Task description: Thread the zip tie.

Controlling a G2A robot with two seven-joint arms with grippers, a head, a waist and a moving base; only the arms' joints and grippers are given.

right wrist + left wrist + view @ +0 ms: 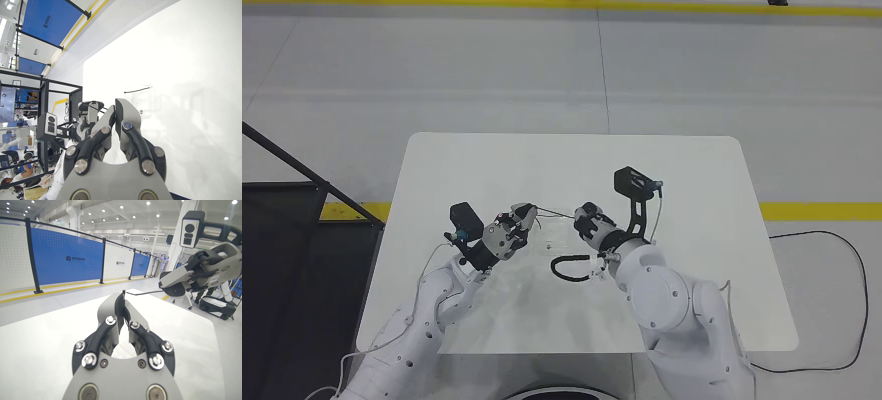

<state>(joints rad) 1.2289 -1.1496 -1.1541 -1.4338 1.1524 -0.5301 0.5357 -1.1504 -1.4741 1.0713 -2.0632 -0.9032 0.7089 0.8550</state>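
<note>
Zip tie [143, 293], one of three, is held up above the middle of the table [682, 170]: its head is pinched in the left gripper [122, 306], clamped tight, and its length hangs down; the right gripper [115, 108] is closed on another tie, whose tip points at this head. The third tie [139, 89] lies flat on the single white table. Around it are grey floor [542, 80], a yellow line [822, 211] and blue fence panels [64, 256].

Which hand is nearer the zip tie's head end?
Left. The left hand is shut on the zip tie right at its head, which pokes out above the fingertips. The right hand pinches another tie, its tail tip reaching to that head.
</note>
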